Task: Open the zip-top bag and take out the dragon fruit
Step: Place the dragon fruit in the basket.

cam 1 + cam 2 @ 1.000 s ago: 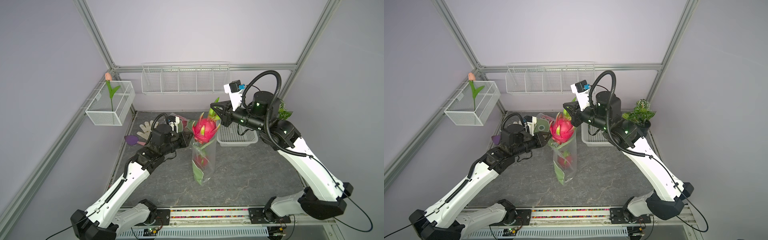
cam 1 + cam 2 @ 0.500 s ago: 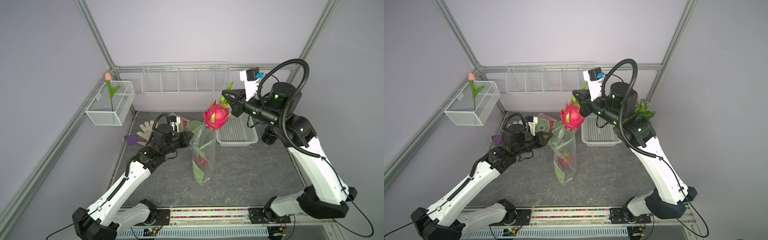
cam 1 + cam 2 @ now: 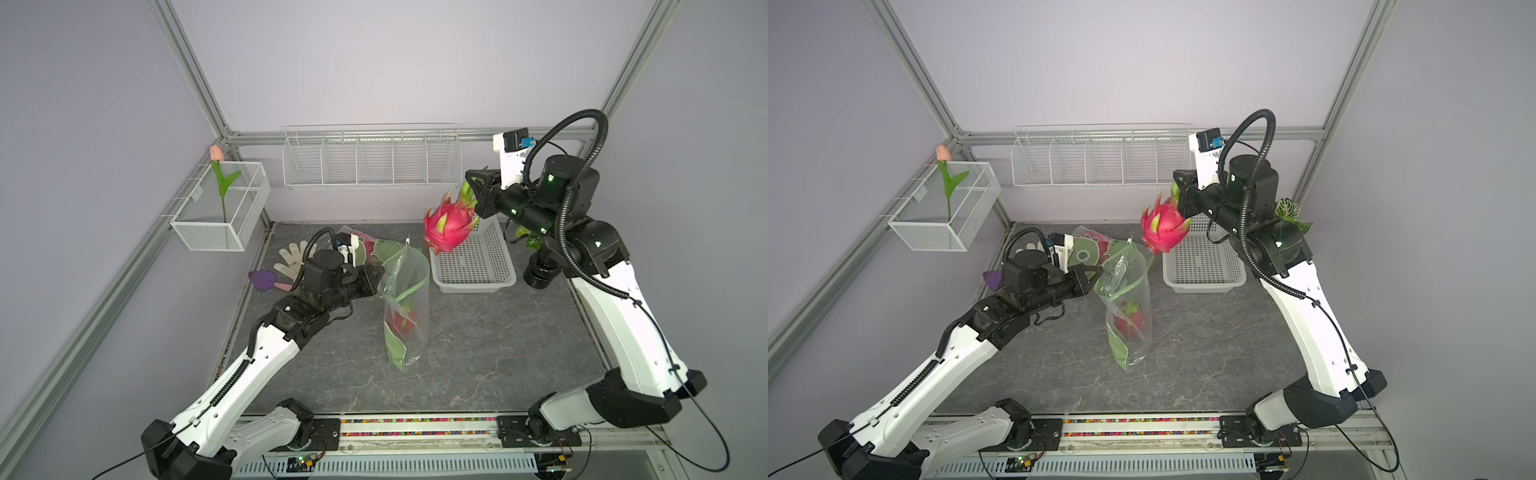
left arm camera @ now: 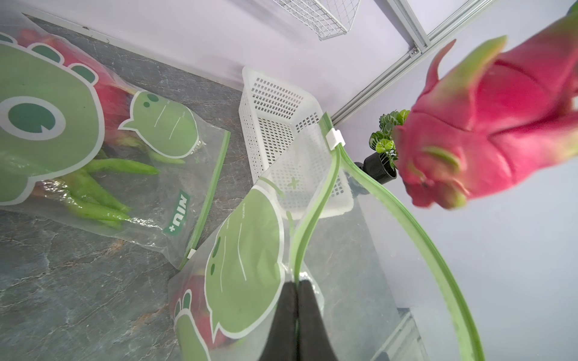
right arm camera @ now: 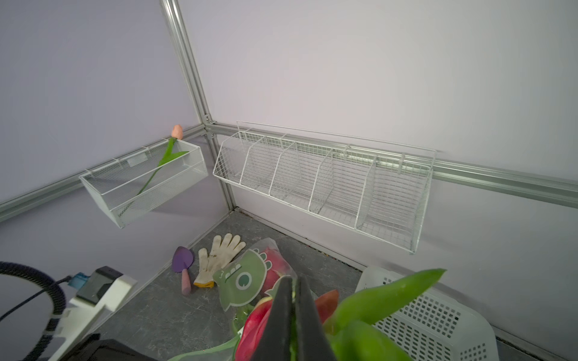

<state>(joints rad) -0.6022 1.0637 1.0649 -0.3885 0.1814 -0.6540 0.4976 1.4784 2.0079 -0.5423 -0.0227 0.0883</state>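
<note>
Dragon fruit [image 3: 451, 226] hangs in the air from the right pincer [image 3: 472, 194], whose jaws are pressed together on one of the green scales at its upper end. In both top views it is raised between the zip-top bag [image 3: 406, 299] and the white basket [image 3: 473, 286], touching neither. It is oval, with glossy magenta-pink skin and pointed scales that fade to yellow-green at the tips. A second dragon fruit [image 3: 1130, 320] sits low inside the bag, which stands upright on the bench [image 3: 498, 353] with its green zip strip gaping. The left pincer [image 4: 296, 286] is closed on the bag's rim. The bag bears a green cartoon dinosaur print, and the small grey lettering on it is too fine to read. Behind it a second bag [image 4: 93, 150] lies flat with more pink fruit inside, and its green label [image 4: 179, 216] reads "NIU+".
</note>
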